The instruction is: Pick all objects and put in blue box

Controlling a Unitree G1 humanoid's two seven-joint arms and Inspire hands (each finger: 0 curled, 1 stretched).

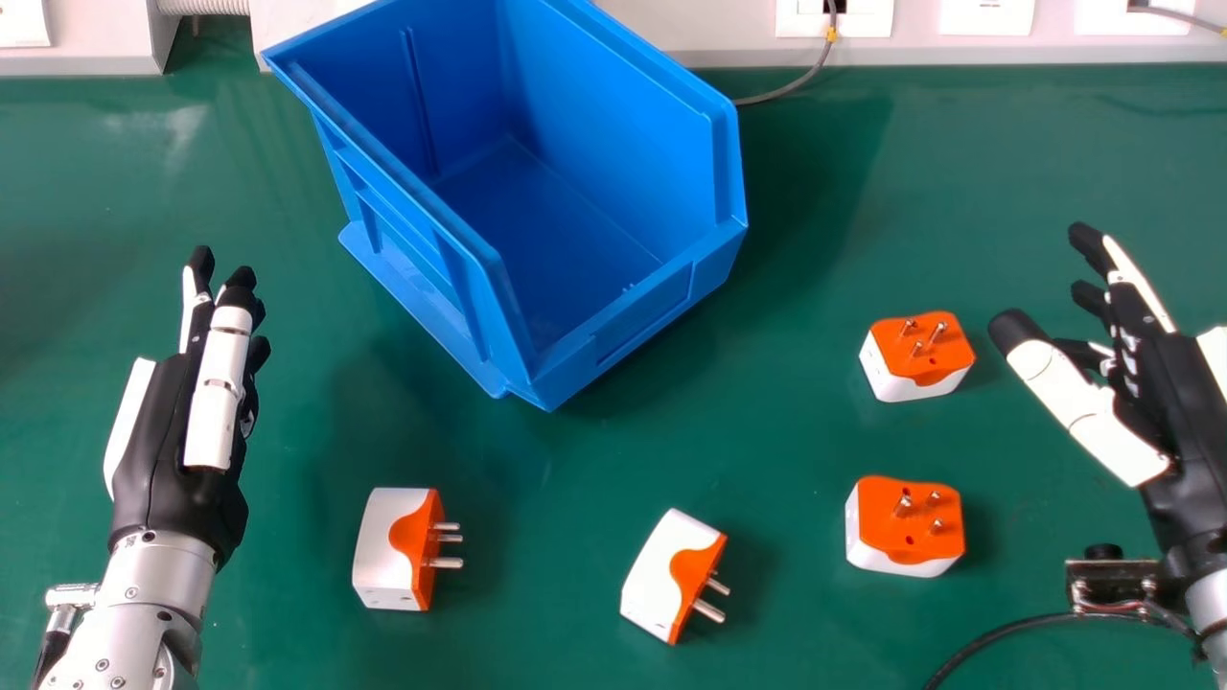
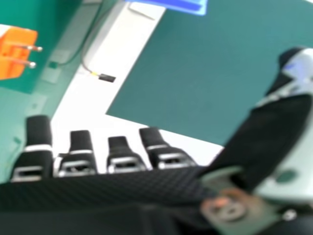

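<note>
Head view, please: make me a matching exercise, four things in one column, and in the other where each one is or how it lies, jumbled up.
Things:
1. Blue box
2. Left hand
3. Right hand
4. Adapter nearest the left hand

Places and states:
A. Open, at the view's right side
B. Pins pointing toward the view's right
C. Toward the far side of the table
D. Open, at the view's left side

Right pairs: 1-C, 2-D, 3-A, 4-B

Blue box (image 1: 642, 314) cropped at head view's top, adapter (image 2: 22, 39) cropped in right hand view
</note>
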